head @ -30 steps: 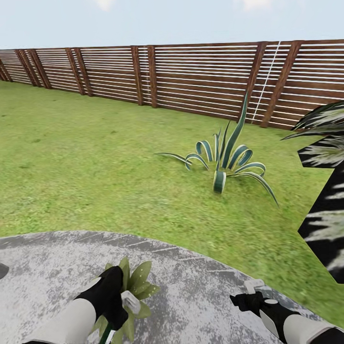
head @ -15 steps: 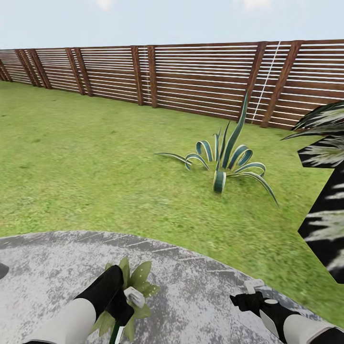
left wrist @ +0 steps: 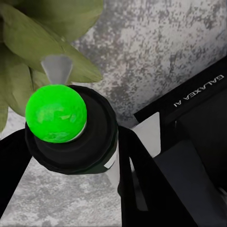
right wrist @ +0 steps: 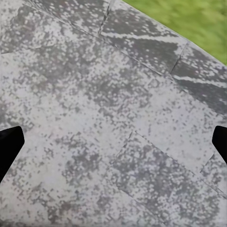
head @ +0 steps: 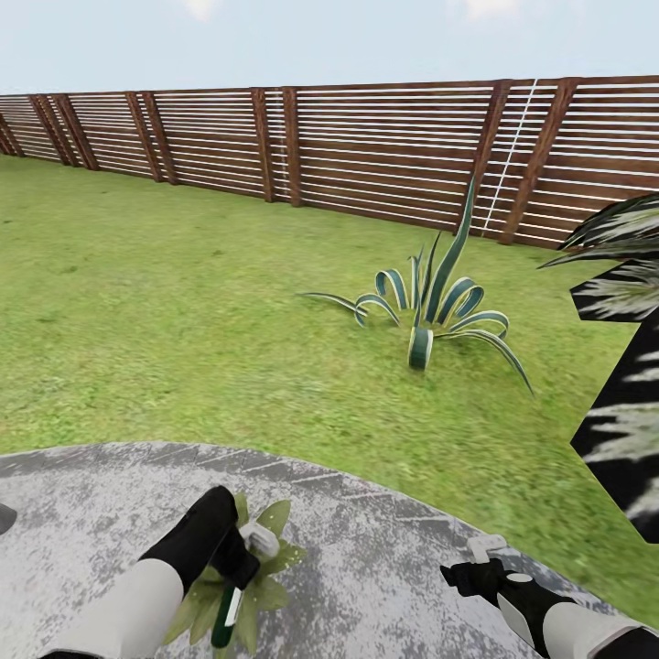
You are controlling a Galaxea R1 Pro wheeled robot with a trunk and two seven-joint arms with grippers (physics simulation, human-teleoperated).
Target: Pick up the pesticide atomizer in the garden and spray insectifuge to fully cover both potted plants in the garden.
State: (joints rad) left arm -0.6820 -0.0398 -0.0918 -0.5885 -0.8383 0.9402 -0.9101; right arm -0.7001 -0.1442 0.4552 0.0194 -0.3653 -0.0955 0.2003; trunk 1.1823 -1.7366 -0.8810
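Left gripper (head: 240, 569) is clamped on the pesticide atomizer (head: 227, 615), fingers either side of its black body. In the left wrist view the atomizer (left wrist: 71, 130) shows a bright green cap and a grey nozzle. The nozzle points at the leaves of a potted plant (head: 261, 558) directly under and just past the gripper, on the grey stone paving (head: 384, 567).

Right gripper (head: 476, 566) hovers over bare paving, well apart from the plant, holding nothing. Its dark fingertips (right wrist: 9, 146) sit at opposite edges of the right wrist view, so it's spread wide.

Beyond both grippers: grass lawn (head: 183, 302), agave (head: 430, 307), slat fence (head: 366, 151).
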